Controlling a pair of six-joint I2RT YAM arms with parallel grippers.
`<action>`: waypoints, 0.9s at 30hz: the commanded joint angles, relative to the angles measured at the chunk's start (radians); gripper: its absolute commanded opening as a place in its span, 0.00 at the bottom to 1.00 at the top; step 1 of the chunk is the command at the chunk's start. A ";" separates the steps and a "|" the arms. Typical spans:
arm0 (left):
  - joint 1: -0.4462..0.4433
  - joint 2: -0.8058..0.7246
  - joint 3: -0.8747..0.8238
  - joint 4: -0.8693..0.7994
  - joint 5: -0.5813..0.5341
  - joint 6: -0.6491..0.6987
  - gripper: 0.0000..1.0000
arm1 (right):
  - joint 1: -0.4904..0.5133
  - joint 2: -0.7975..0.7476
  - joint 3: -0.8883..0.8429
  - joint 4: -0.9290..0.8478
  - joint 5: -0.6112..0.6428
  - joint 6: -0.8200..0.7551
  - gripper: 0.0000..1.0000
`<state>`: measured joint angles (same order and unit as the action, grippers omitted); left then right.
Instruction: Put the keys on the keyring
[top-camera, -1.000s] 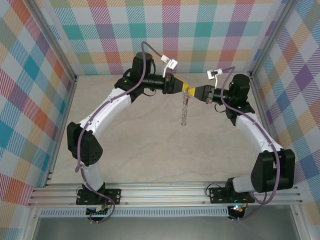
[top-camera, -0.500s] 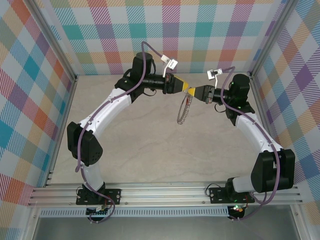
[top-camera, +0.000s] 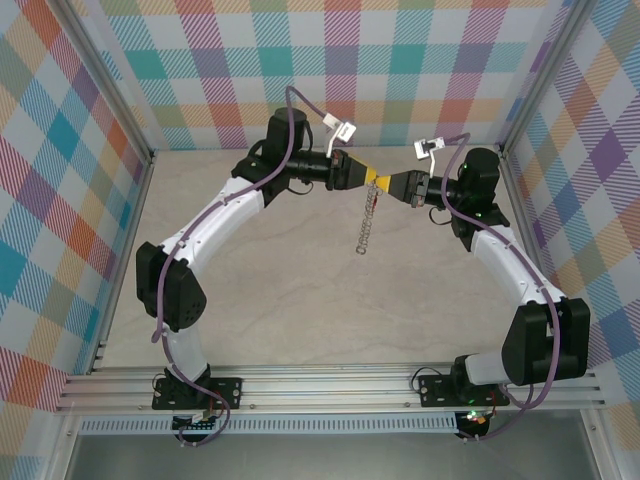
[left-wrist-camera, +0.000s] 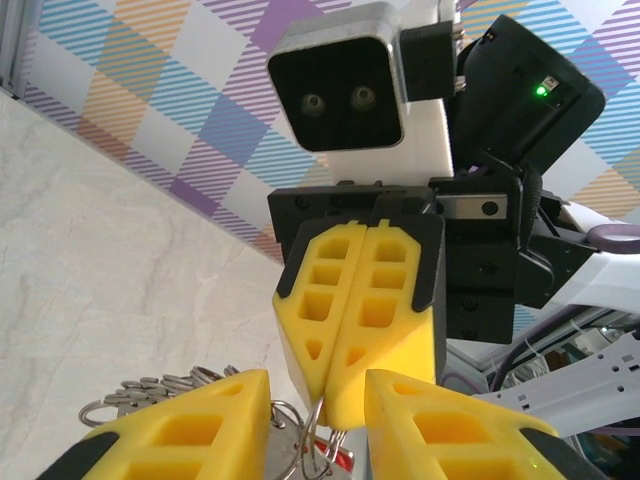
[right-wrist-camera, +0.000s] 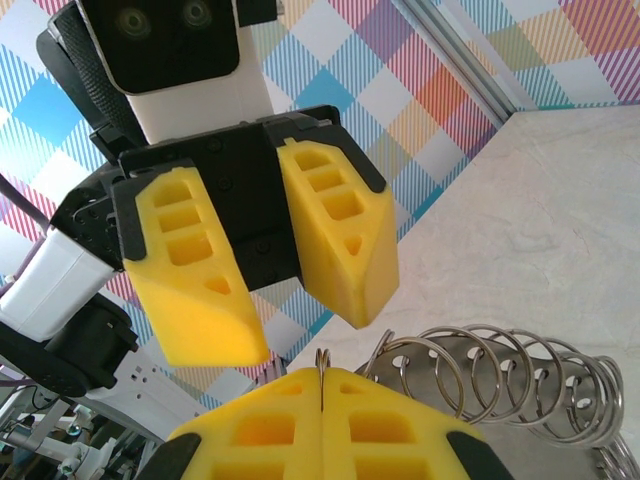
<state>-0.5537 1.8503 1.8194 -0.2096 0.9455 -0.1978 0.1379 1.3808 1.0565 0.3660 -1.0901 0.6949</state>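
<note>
1. The right gripper (right-wrist-camera: 322, 385) has its yellow pads pressed flat together, and a thin sliver of metal from the keyring (right-wrist-camera: 480, 370) stands pinched in the seam between them.
2. The left gripper (right-wrist-camera: 297, 325) faces it tip to tip. Its fingers (right-wrist-camera: 185, 270) stand partly apart and I see nothing caught between them.
3. From the left wrist, the chain's rings and a scrap of the red key (left-wrist-camera: 342, 462) show in the gap between that gripper's own fingers. Whether the key touches them I cannot tell.
4. The rest of the keyring dangles from the meeting point over the tabletop (top-camera: 300, 290), towards its far edge and near the middle of its width.
5. A second ago the chain hung almost straight. Half a second ago it was swinging and blurred, its lower end off to the left. Now it is sharp again and slants slightly, lower end left. Both grippers have kept their places.
6. A white tag (top-camera: 342, 128) sits on the left arm's cable, too small to read.
</note>
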 joint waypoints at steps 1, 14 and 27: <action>0.002 0.013 -0.018 0.012 0.029 0.001 0.30 | -0.002 0.000 -0.001 0.059 -0.012 -0.001 0.00; -0.006 0.001 -0.035 0.039 0.059 -0.005 0.12 | -0.002 0.008 -0.001 0.061 -0.001 0.003 0.00; -0.020 -0.050 -0.145 0.253 0.015 -0.146 0.00 | -0.002 0.000 0.003 0.085 0.041 0.047 0.00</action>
<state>-0.5606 1.8469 1.7180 -0.0525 0.9833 -0.2729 0.1356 1.3872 1.0546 0.3706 -1.0653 0.7216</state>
